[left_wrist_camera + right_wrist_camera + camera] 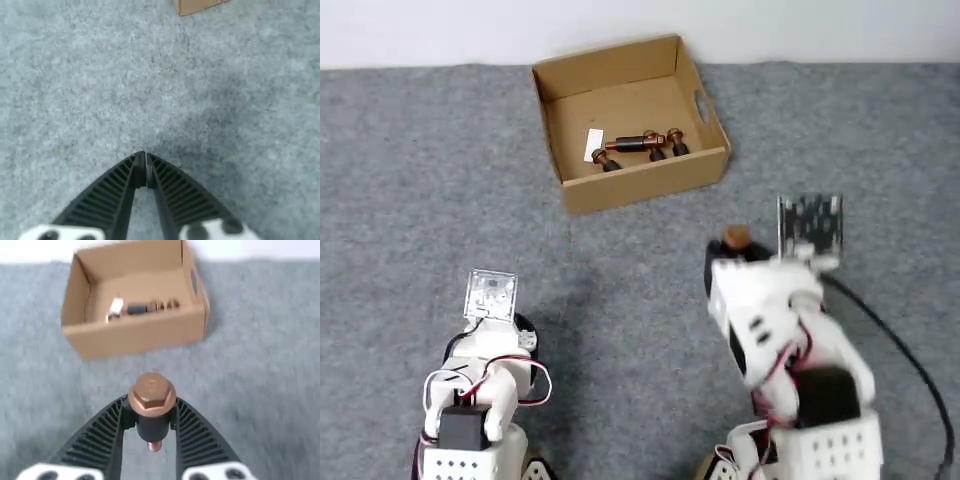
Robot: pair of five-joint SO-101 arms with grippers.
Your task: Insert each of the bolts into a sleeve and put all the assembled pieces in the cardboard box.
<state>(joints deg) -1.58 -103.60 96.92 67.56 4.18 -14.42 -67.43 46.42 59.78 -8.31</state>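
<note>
Grey felt tabletop (420,180), white wall (420,30) behind; right hand holds a bolt-in-sleeve.
Right hand (151,405) clamps black sleeve (150,427) with copper bolt (151,390) inside, near cardboard box (645,180) containing assembled pieces (640,145). Left hand (145,170) closed, empty, above tabletop.

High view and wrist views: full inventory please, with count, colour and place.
cardboard box: one, brown, far middle of the mat, open top.
assembled pieces: at least three, copper and dark, inside the box by its near wall.
white slip: one, white, inside the box beside them.
held piece: one, copper bolt in black sleeve, gripped short of the box.
grey mat: one, covers the table.
left gripper: black, shut, empty, above bare mat.
right gripper: black, shut on the held piece.
</note>
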